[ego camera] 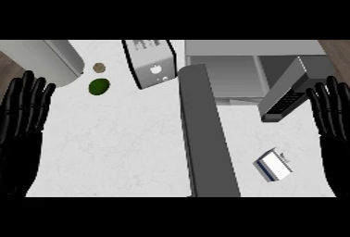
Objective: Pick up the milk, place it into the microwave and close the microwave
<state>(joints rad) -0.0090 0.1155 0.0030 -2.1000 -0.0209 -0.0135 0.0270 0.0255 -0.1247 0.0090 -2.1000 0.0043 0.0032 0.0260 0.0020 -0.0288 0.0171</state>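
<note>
The left hand (24,121) stands at the left edge of the frame. Its fingers are straight, pointing up and slightly spread, and it holds nothing. It rests over the edge of the white counter (116,148).

In the upper left lies a large rounded grey container (58,60). Just to its right is a small brown round thing (99,68), with a green fruit (99,86) close below it. Right of these, at top centre, sits a tilted boxy grey appliance (152,62) with dark sides.

A long dark grey slab (205,139) runs from the upper middle down to the lower edge of the counter. I cannot tell whether it belongs to the microwave.

The microwave (226,69) fills the upper right as a grey box with a paler recess. At its right side a slanted grey panel (287,92) with dark keys angles down towards the counter.

The milk carton (275,165) lies in the lower right on the bare counter, between the slab and the right hand and apart from both. It is white with a blue stripe and turned at an angle. It is below the microwave, not inside it.

The right hand (334,121) stands at the right edge, fingers straight, pointing up and a little apart, touching nothing.
</note>
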